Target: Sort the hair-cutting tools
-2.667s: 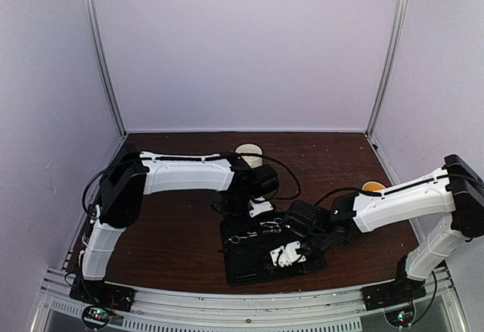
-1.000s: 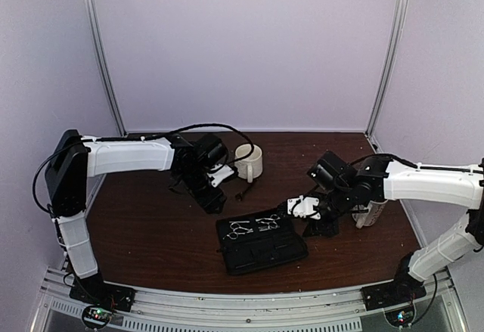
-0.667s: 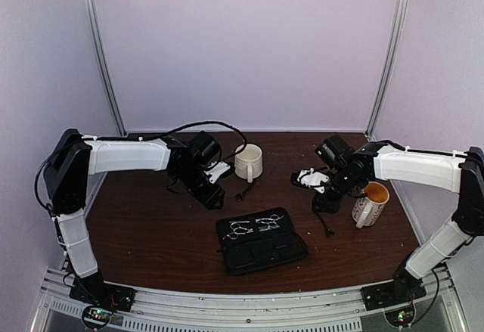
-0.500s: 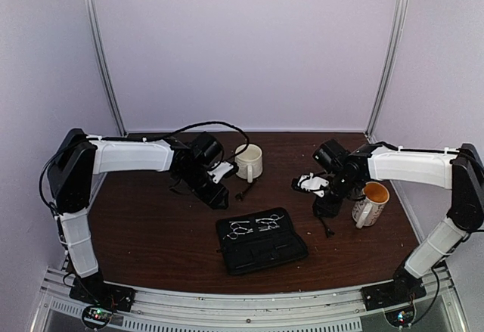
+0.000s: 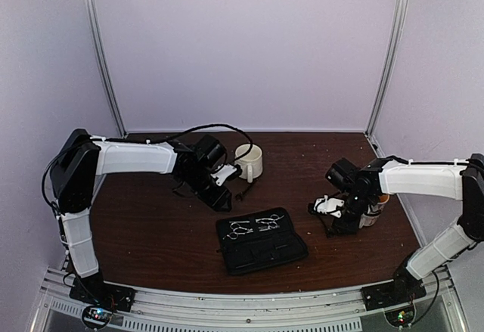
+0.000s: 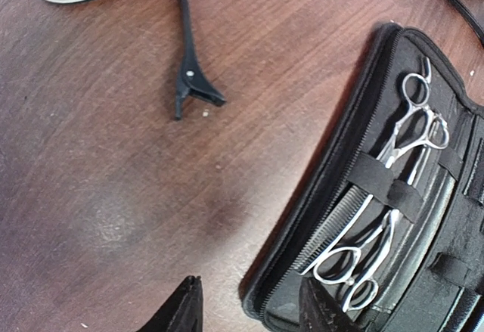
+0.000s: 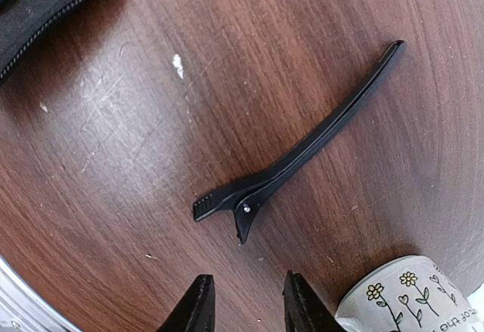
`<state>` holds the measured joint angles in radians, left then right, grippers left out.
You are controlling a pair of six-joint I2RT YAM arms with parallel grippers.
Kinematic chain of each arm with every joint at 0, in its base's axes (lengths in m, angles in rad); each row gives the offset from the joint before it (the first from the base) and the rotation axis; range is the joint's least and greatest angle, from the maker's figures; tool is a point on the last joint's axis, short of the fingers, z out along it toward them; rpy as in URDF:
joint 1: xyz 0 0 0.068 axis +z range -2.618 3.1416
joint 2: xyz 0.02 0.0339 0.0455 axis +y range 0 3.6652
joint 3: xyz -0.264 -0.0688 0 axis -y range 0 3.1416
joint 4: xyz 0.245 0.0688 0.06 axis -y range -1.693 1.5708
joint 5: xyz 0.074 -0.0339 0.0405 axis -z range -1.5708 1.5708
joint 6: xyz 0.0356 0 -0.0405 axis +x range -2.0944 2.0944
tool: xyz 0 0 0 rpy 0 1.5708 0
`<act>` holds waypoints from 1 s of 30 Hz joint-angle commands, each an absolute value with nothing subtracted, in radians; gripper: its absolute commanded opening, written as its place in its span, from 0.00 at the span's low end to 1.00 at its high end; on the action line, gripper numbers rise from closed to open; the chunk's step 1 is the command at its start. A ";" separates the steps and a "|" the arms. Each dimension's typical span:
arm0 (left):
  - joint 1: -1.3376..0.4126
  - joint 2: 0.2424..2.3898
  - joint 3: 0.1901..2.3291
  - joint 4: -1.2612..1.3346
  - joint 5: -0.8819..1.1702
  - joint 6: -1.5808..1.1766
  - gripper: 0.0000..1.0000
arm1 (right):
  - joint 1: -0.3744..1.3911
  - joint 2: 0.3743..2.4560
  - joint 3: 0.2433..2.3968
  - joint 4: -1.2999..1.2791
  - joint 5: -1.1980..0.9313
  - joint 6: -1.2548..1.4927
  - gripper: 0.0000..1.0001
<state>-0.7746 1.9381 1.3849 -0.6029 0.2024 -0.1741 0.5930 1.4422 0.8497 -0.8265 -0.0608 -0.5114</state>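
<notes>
Case: flat black rectangular zip case (image 5: 261,250), lying open on the dark brown wooden table (image 5: 151,226).
Scissors: slim silver metal scissors (image 6: 414,131) and second silver scissors (image 6: 355,260) sit inside the case under its black straps, side by side, with their finger rings at opposite ends.
Left clip: thin black hair clip (image 6: 189,67) lies flat on the table beyond the case's far left corner, apart from it.
Right clip: second thin black hair clip (image 7: 295,166) lies flat on the table to the right of the case, clear of its edge.
Left gripper (image 6: 253,313): just off the case's far left corner, fingers apart, nothing between them.
Right gripper (image 7: 246,309): right of the case, fingers apart with a narrow gap, empty. The second clip lies just ahead of the tips, untouched.
Mugs: plain white mug (image 5: 251,162) stands beyond the case's far side. A white mug printed with small flowers (image 7: 401,302) stands further right of the case than the second clip.
</notes>
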 commanded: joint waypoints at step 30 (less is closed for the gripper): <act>-1.087 1.696 1.194 -0.584 0.293 0.053 0.11 | 0.587 1.623 0.943 -0.816 -0.137 -0.644 0.00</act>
